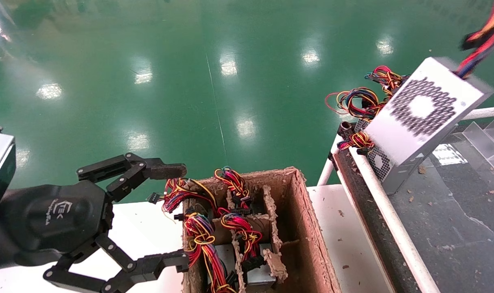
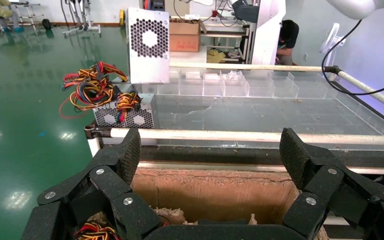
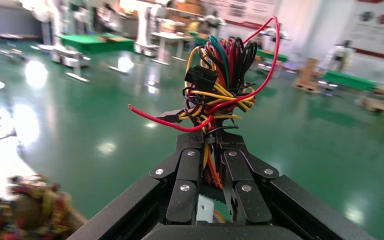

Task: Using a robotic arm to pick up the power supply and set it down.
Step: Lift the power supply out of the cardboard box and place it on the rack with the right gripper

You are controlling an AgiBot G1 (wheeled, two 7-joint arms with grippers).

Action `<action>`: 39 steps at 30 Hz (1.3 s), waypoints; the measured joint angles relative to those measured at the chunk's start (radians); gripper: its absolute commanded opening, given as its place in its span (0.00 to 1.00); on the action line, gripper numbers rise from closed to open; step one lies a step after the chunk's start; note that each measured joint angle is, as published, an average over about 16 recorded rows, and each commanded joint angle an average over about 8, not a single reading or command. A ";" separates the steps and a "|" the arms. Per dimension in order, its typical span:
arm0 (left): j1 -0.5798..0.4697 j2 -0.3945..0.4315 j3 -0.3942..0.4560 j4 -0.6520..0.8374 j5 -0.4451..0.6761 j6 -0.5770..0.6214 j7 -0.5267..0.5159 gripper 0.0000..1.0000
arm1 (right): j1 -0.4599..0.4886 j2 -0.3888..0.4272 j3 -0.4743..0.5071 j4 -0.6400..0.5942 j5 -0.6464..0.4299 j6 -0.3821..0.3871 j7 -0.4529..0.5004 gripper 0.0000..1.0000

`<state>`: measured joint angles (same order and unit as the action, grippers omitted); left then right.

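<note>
Two grippers: both are shown, one spread and idle, one pinching wires.
Left gripper (image 1: 178,215): it is seen at 8 o'clock in the head view, jaws spread wide, nothing held, beside the far-left corner of the cardboard box (image 1: 308,228).
Right gripper (image 3: 211,150): the fingers (image 3: 187,170) are pressed together on the wire bundle (image 3: 220,80), which rises between the fingertips.
Power supply (image 1: 422,114): a grey metal box is pictured tilted at 2 o'clock in the head view, honeycomb grille facing up, its wires (image 1: 483,36) running up out of the picture; the box itself lies outside the jaws.
Second unit (image 2: 125,112): it is seen lying at the end of the conveyor (image 1: 454,211), just beside the held one.
Cardboard box: divided compartments are filled with further units and coloured wiring (image 1: 202,232).
</note>
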<state>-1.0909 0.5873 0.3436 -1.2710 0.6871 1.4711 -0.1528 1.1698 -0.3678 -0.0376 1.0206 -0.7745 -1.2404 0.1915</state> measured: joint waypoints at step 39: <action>0.000 0.000 0.001 0.000 0.000 0.000 0.000 1.00 | 0.240 -0.197 -0.186 -0.514 -0.315 0.004 -0.192 0.56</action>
<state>-1.0910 0.5871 0.3443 -1.2710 0.6866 1.4708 -0.1525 1.4094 -0.5650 -0.2240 0.5062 -1.0894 -1.2369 -0.0005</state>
